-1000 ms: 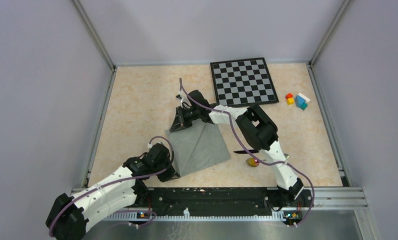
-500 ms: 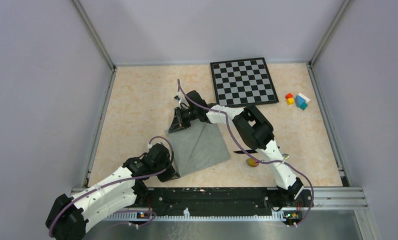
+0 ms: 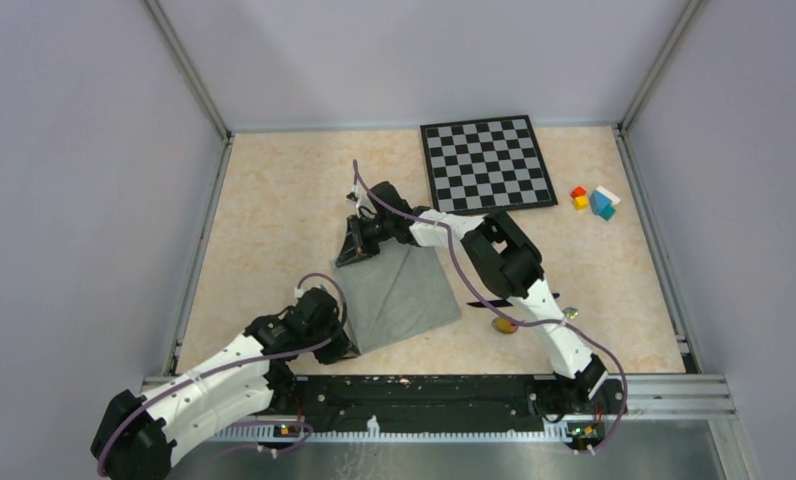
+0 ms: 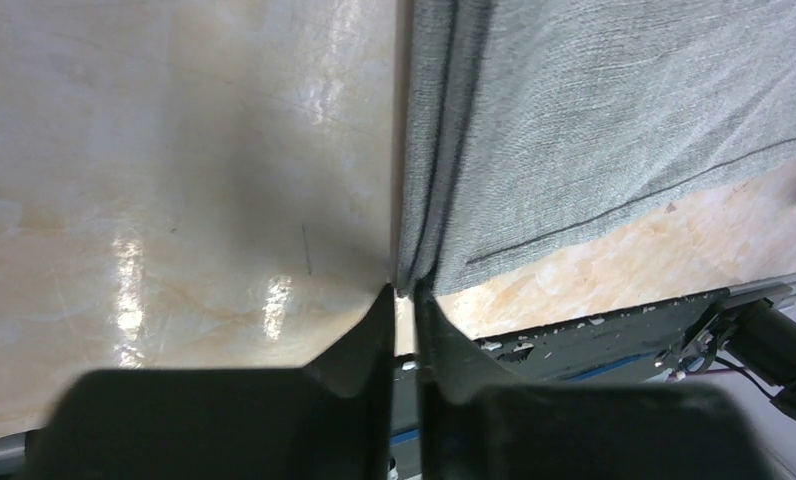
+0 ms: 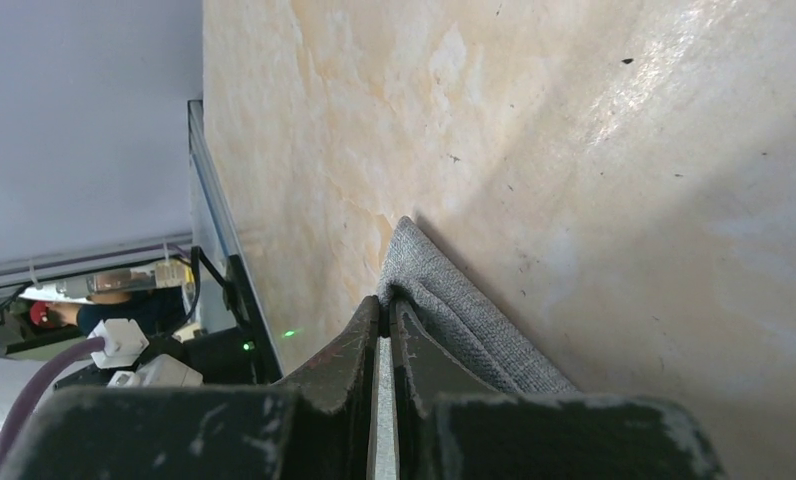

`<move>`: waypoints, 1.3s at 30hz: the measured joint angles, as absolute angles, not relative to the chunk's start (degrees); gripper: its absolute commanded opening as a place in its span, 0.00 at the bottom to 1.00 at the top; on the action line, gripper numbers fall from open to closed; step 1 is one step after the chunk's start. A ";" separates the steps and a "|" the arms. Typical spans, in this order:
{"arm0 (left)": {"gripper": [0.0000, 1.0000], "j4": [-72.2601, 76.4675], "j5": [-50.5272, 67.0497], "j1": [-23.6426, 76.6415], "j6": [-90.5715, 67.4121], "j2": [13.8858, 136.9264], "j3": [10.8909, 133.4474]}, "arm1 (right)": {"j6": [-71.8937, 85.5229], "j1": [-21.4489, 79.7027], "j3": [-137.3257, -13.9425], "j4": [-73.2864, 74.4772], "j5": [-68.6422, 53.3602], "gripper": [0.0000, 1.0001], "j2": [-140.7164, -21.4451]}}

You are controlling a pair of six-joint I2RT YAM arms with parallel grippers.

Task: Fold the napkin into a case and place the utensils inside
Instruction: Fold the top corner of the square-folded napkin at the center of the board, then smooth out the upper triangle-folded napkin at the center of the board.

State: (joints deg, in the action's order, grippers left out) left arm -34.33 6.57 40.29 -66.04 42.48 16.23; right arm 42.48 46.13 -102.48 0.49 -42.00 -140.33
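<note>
Napkin [image 3: 404,290] lies doubled over in the middle of the surface [image 3: 274,200], with two layers showing at its left edge. It's soft, light and limp, so expect sag and sliding. Take it by the corners, both layers together. Right jaws are clamped on the far corner. Left jaws sit at the near corner, a hair apart; can't tell if they grip. No case formed, nothing inside. Knife [image 3: 494,302] and spoon [image 3: 503,324] lie just right of the cloth.

No readable text, label or number shows anywhere.
</note>
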 measured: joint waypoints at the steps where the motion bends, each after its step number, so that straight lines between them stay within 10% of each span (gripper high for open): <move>1: 0.26 -34.57 6.55 40.27 -66.11 42.35 16.23 | 42.46 46.13 -102.52 0.51 -42.09 0.10 -140.33; 19: 0.37 -41.21 12.23 40.27 -63.07 33.67 25.56 | 38.76 44.36 -102.87 5.85 -45.80 0.52 -131.98; 27: 0.10 -31.35 14.94 28.08 -50.61 57.89 44.21 | 37.15 31.48 -81.36 -2.83 -46.59 0.47 -111.77; 39: 0.00 -18.55 24.03 6.09 -35.75 86.30 46.48 | 39.59 29.08 -76.79 -9.17 -47.16 0.17 -123.52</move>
